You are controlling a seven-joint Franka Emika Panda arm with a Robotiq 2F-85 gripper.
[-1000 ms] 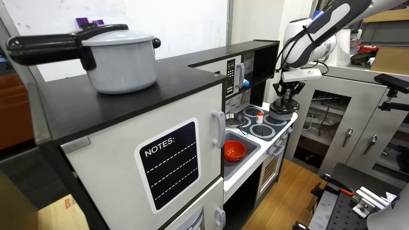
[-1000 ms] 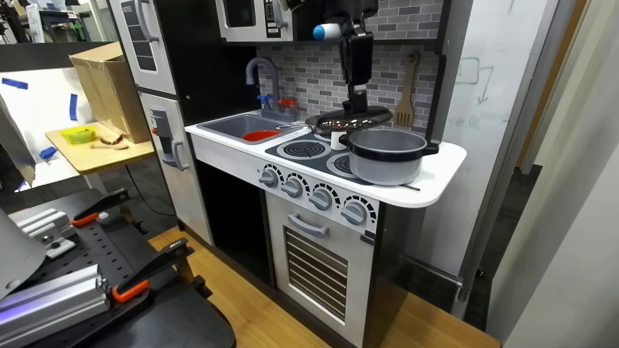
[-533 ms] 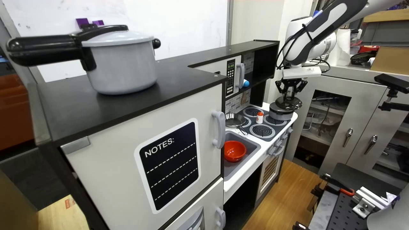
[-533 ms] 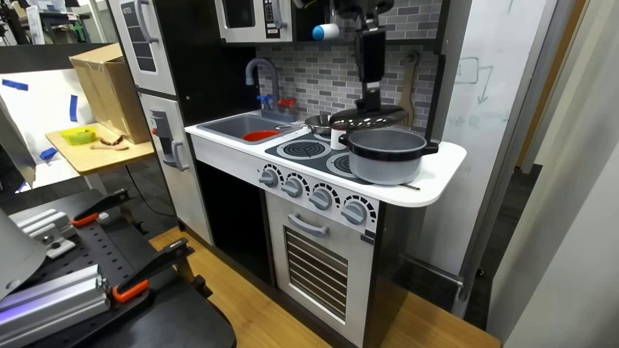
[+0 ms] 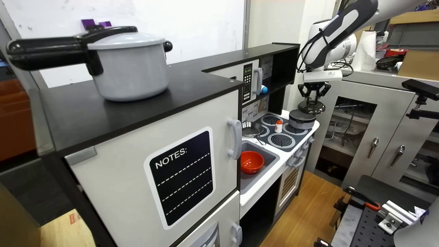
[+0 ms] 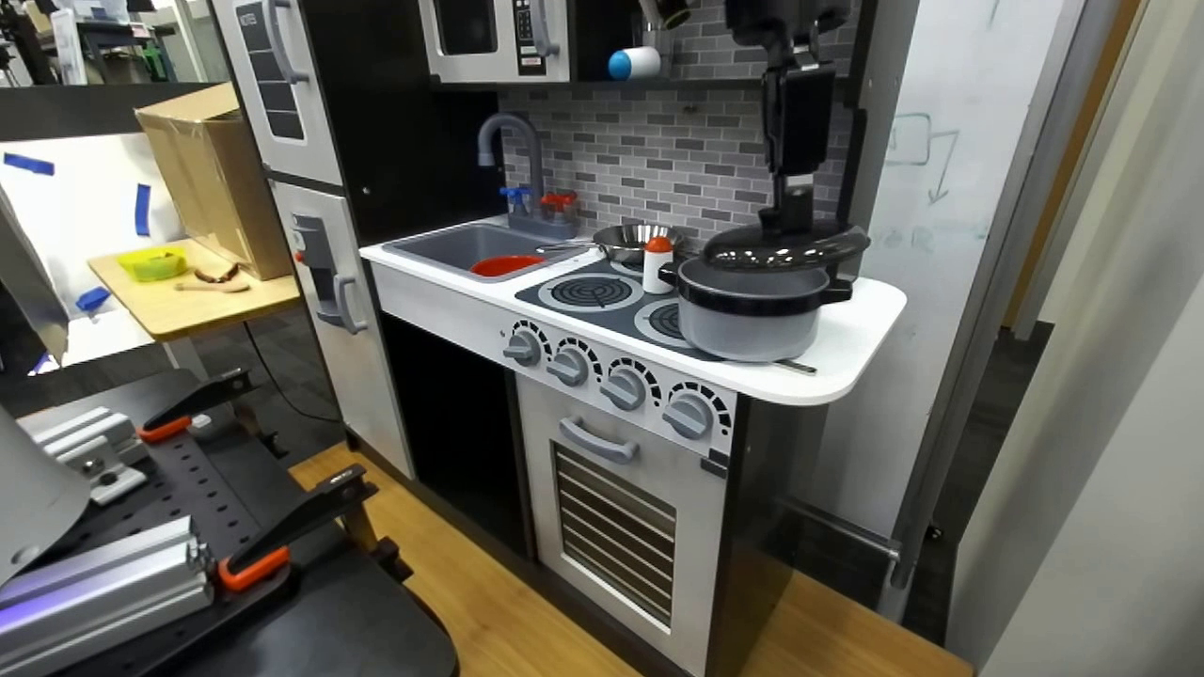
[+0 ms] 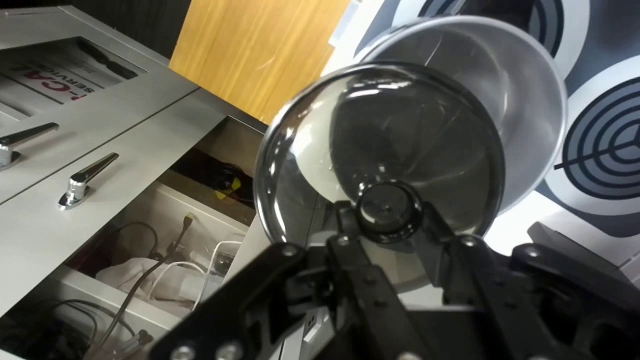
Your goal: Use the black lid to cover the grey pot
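Your lid (image 6: 786, 250) is black, your pot (image 6: 749, 322) grey and black-rimmed. Your bowl (image 5: 252, 163) is red, the backsplash (image 6: 640, 169) grey-brick patterned.

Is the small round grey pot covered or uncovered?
Uncovered: the wrist view shows inside the pot, past the round black lid held by the gripper.

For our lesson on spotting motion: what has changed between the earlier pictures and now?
The gripper has carried the black lid away from the sink, toward the rounded end of the countertop; that is rightward in both exterior views. Nothing was grasped or released: the black lid is still held. The grey pot, red bowl and frying pan stayed put.
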